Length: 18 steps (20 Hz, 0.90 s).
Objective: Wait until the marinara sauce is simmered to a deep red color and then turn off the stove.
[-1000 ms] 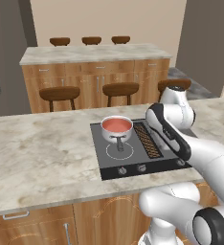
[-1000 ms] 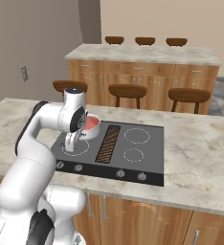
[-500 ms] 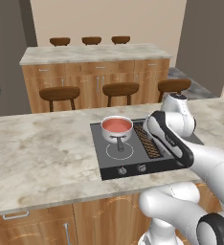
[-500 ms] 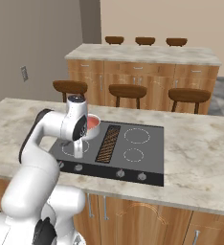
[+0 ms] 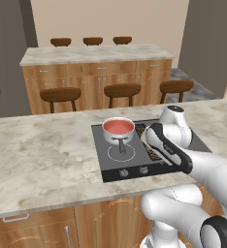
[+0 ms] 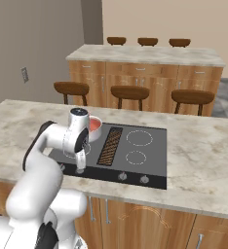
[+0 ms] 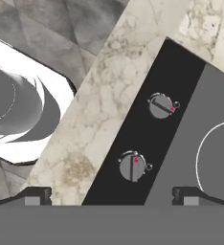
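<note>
While the marinara sauce [image 5: 118, 126] sits as a pinkish-red disc in its little steel saucepan [image 5: 118, 132] on the back-left burner of the stove [image 6: 150, 159], the arm is bent low over the front edge of the cooktop. From the right side you can see the tool [image 6: 80, 162] pointing straight down at the strip of knobs, just above the second one from the left.

Looking along the hand, the tool's [image 7: 112, 194] two dark fingertips [image 7: 33, 195] are spread wide, one over the marble table [image 7: 109, 95] and the other over the black glass, and they've got nothing between them. Two round knobs sit in the gap ahead: the nearer knob [image 7: 132, 166] roughly midway between the tips, and the farther knob [image 7: 161, 105] up beyond it, each with a small red mark. A bit of white burner ring [image 7: 201, 153] curves in at the right.

The saucepan's short handle [image 5: 121, 145] points toward the front of the stove. Three bar stools [image 5: 121, 89] stand behind the table, with a second island farther back.
</note>
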### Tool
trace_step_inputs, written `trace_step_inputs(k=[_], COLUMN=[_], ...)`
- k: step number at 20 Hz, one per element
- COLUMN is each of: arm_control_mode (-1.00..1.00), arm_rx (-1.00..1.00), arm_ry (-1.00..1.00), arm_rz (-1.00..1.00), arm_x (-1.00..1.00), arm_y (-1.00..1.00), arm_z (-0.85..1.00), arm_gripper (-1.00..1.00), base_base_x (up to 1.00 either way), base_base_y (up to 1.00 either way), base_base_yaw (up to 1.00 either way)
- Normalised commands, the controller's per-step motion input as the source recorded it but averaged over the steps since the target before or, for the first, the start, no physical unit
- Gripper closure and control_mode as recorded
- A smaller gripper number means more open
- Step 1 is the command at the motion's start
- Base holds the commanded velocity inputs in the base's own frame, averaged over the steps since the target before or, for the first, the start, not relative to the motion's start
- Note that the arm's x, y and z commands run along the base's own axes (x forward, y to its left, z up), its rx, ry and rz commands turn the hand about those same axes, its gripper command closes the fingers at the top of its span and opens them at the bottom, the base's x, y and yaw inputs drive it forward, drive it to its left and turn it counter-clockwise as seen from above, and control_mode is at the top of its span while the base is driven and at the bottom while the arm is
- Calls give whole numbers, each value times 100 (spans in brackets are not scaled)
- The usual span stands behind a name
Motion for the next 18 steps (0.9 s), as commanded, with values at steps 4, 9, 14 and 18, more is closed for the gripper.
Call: trace_step_inputs(k=[4, 9, 14, 18], arm_control_mode=[-100, -100, -100, -100], arm_rx=[0, 0, 0, 0], arm_ry=[0, 0, 0, 2], arm_rz=[12, 13, 9, 8], arm_x=[20, 31, 31, 29], arm_y=[12, 6, 3, 10], arm_z=[-59, -40, -24, -24], arm_gripper=[-100, -100, -100, -100], base_base_x=[0, 0, 0, 0], base_base_y=[0, 0, 0, 0], base_base_yaw=[0, 0, 0, 0])
